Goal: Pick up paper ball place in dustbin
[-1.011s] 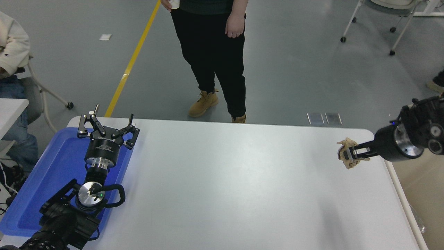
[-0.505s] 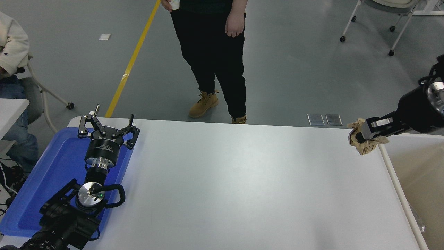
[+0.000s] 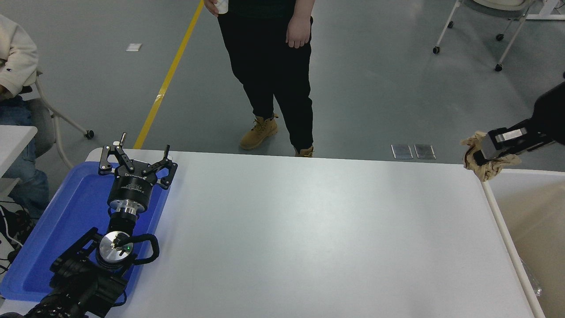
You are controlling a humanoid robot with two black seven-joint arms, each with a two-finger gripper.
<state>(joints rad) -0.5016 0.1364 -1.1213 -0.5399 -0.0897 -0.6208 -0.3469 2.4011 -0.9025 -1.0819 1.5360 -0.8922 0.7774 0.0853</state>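
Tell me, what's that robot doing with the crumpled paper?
The robot's right tool is pinching a small crumpled wad of tan-brown paper and holding it up in the air at the white table's far right corner, right by the big bin with the white rounded rim. The paper isn't dropped in yet. The left tool sits open over the flat blue tray. A person stands watching.

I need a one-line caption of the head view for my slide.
Right gripper holds the paper ball at the table's far right corner beside the dustbin; left gripper parked open over blue tray.
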